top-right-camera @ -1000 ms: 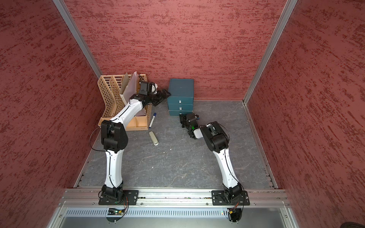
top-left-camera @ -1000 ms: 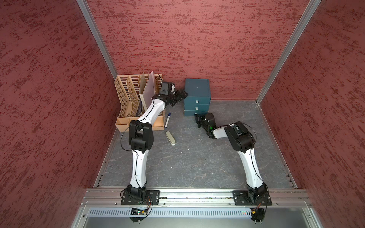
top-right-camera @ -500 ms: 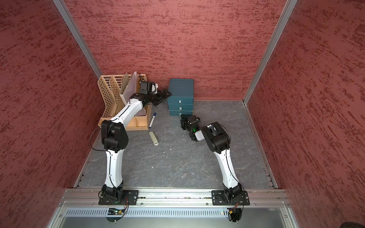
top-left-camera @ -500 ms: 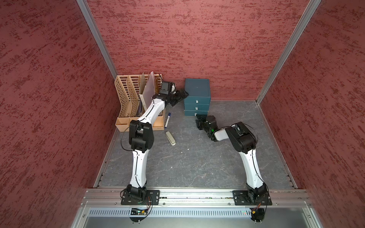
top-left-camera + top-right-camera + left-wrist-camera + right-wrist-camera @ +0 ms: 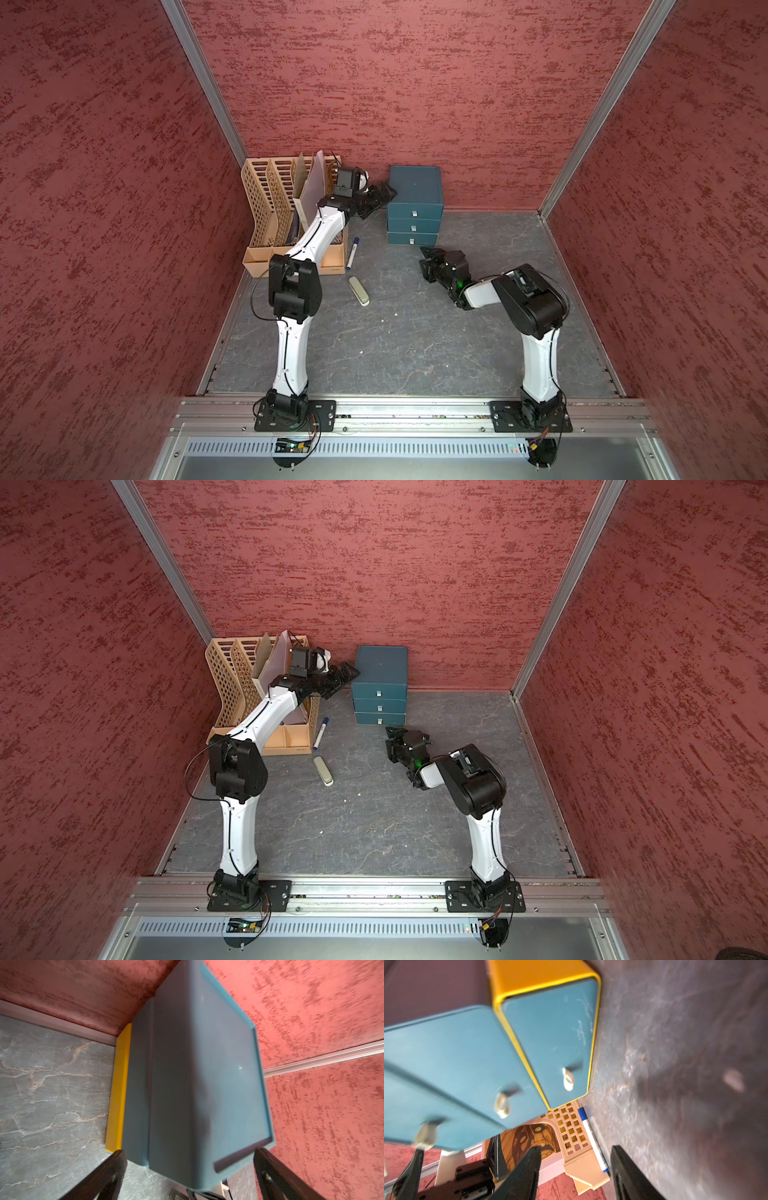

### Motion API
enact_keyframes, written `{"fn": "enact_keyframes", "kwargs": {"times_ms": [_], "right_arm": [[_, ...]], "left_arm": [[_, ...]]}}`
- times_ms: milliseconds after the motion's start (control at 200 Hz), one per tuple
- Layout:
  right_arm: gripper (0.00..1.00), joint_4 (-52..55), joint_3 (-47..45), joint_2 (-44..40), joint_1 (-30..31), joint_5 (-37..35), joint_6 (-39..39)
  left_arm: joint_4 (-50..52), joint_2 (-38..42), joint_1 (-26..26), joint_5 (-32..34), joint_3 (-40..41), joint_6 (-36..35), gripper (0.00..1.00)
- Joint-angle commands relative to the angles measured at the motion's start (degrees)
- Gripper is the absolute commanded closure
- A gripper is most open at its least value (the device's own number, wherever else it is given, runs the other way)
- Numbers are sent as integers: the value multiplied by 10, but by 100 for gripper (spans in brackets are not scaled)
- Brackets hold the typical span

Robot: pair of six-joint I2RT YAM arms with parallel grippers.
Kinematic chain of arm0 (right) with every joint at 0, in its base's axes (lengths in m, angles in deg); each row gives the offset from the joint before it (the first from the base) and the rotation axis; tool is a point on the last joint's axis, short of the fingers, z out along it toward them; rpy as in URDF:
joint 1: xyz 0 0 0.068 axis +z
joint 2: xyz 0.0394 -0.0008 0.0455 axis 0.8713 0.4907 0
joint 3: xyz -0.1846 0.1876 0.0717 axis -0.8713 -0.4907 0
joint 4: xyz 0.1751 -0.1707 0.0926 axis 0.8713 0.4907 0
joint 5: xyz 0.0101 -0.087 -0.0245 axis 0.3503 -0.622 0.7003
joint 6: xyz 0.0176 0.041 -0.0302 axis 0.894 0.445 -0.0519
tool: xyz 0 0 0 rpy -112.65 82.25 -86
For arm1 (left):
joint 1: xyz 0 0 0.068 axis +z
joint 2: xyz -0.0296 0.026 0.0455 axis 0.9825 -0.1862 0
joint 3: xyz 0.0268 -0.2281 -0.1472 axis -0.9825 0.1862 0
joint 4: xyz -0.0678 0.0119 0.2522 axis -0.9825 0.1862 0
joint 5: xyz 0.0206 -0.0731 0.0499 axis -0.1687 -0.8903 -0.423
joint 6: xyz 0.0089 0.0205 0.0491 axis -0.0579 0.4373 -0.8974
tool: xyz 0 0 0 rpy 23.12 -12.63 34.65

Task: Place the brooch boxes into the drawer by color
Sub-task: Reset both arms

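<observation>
Left gripper [image 5: 380, 201]: jaws spread wide and holding nothing. It is raised beside the upper left edge of the drawer unit [image 5: 414, 185], with its tips right at that edge. Whether they touch cannot be told.
Right gripper [image 5: 423, 257]: low over the tabletop [image 5: 415, 353], jaws apart and empty, pointed at the bottom drawer [image 5: 412, 239]. A narrow strip of grey surface lies between its tips and the drawer front.
Drawer: a teal unit of three stacked drawers stands against the back wall. All three fronts look pushed in, in both top views.
Brooch boxes: where they lie cannot be told from these views.
Edges: the file rack [image 5: 266, 208] fills the back left corner, and the left arm reaches past it. The marker [image 5: 352, 252] lies just beside the rack's front corner. The eraser block [image 5: 358, 291] lies near the marker but apart from it.
Open room: bare grey surface runs between the eraser block and the right gripper. More lies to the right of the unit, up to the side wall.
Left wrist view only: a yellow strip [image 5: 118, 1088] runs along the unit's base. The fingers [image 5: 112, 1176] frame the unit's side and top.
Right wrist view only: a yellow rim runs around the bottom drawer's front, and its pale pull tab [image 5: 568, 1079] is blurred. The marker and rack show beyond, between the dark fingers [image 5: 527, 1169].
</observation>
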State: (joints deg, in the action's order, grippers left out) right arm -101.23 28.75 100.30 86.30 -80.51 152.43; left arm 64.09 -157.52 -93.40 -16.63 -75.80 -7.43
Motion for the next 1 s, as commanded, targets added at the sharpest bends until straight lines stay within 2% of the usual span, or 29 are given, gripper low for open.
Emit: {"fn": "enact_keyframes", "kwargs": {"times_ms": [0,170,296,351,381,396,581,681,796,857,897,952,997], "right_arm": [[40,41,-39,-74,-4,-6,-56],[37,155,-88,-195,-22,2,-172],[28,300,-88,-304,-31,-22,-302],[19,375,-77,-351,-35,-42,-363],[5,402,-74,-376,-37,-51,-394],[2,415,-73,-385,-38,-56,-409],[1,527,-58,-493,-67,-89,-552],[1,555,-54,-534,-71,-109,-620],[2,617,-29,-554,-71,-171,-679],[2,637,-27,-570,-71,-230,-695],[2,640,-30,-580,-71,-278,-709],[1,624,-41,-589,-73,-329,-742],[1,600,-54,-591,-78,-350,-784]], "left_arm": [[-45,81,2,10,41,13,0],[-78,186,2,46,158,15,0],[-92,269,2,72,251,7,0],[-93,305,3,86,290,1,0],[-97,325,3,93,314,-1,0],[-99,335,3,95,326,-3,0],[-76,430,4,120,408,-42,0],[-65,479,-6,171,447,-74,0],[-36,523,-28,287,480,-115,0],[-24,541,-37,378,495,-113,0],[-35,550,-32,406,510,-120,0],[-101,570,-20,401,561,-171,0],[-185,592,-15,393,622,-268,0]]}}
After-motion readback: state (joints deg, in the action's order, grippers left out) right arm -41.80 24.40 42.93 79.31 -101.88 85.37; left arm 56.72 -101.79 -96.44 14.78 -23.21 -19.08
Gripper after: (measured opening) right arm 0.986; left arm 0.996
